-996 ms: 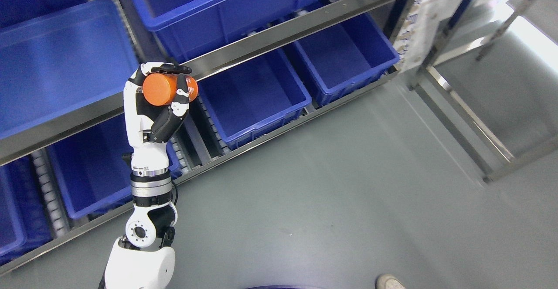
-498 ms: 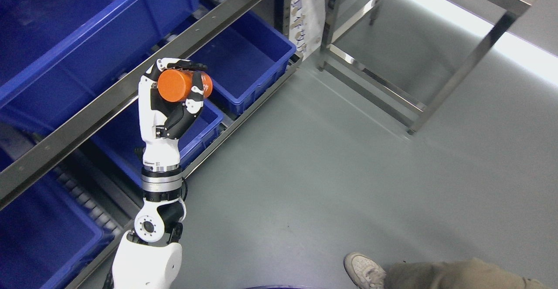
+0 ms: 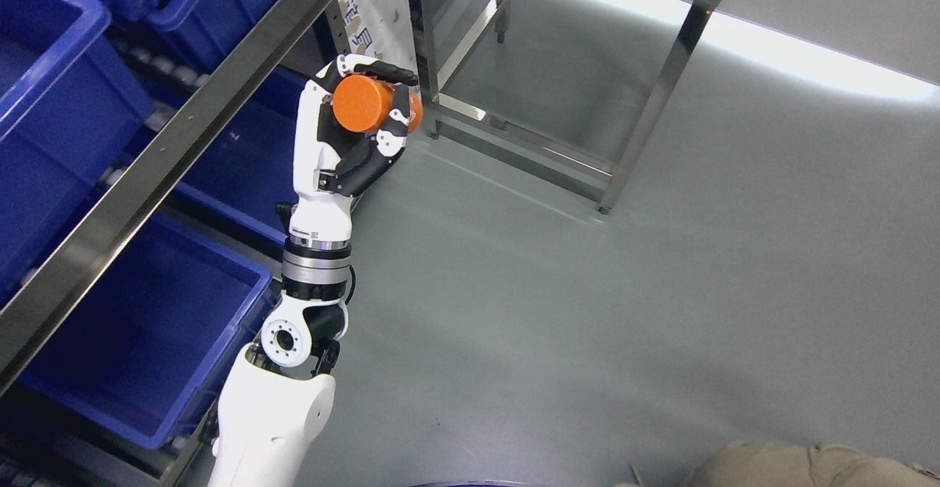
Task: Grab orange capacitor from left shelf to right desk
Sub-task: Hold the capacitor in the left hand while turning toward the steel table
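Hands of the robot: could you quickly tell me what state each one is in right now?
Left hand: closed around the orange capacitor, held up.
Right hand: not in view.

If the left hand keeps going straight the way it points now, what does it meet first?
Judging by eye, the left hand, shut on the orange capacitor, points up the picture toward the white printed sheet at the shelf's end. Probably that comes first; depth is unclear.

Warehouse: steel shelf [image 3: 147,171], blue bins [image 3: 139,325].

The left arm rises upright from the lower left, its hand [image 3: 352,131] raised with fingers [image 3: 382,72] curled closed.
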{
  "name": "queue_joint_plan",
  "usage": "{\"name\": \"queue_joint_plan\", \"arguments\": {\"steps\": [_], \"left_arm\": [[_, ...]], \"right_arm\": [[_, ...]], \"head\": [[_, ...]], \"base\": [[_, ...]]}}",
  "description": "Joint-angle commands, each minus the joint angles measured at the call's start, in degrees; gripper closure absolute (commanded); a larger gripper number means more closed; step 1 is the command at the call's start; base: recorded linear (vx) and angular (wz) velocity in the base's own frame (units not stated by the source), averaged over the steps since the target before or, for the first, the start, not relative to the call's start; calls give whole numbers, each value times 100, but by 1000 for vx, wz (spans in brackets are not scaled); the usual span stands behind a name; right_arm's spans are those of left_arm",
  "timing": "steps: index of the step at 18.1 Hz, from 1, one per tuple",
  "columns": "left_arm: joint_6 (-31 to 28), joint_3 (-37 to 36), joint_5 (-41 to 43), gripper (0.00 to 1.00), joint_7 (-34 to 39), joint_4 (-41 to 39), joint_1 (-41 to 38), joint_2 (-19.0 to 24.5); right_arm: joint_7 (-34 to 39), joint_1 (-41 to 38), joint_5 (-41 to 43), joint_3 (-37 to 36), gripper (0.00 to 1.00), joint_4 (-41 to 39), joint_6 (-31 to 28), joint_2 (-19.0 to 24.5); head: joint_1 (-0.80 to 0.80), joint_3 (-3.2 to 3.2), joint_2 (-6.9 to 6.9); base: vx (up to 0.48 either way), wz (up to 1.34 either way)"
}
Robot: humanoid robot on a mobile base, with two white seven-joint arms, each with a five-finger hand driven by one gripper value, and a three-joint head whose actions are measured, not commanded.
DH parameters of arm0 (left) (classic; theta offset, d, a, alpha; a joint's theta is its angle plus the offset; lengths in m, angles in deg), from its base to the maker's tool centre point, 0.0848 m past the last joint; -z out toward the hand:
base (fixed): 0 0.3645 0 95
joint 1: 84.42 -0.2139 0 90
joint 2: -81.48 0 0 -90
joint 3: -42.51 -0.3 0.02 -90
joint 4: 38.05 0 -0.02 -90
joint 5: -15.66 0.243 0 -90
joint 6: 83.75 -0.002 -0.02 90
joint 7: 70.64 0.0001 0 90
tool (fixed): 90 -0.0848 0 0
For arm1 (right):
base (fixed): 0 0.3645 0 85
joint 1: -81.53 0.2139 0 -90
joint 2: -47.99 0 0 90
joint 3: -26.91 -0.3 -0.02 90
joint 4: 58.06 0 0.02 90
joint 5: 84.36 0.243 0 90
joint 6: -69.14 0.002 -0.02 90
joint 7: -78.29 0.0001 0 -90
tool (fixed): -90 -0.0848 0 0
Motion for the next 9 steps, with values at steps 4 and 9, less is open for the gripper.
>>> {"name": "queue_joint_plan", "arguments": {"steps": [4, 9], "left_arm": [[-248, -820, -1, 97, 1, 119, 764, 100], [-661, -943, -1, 97, 1, 189, 1212, 100]], "right_arm": [[0, -123, -35, -70, 0, -100, 2, -100], [0, -123, -35, -70, 0, -100, 2, -100]], "head": [[0, 0, 0], [0, 0, 0]], "base": [[216, -291], [263, -140]]}}
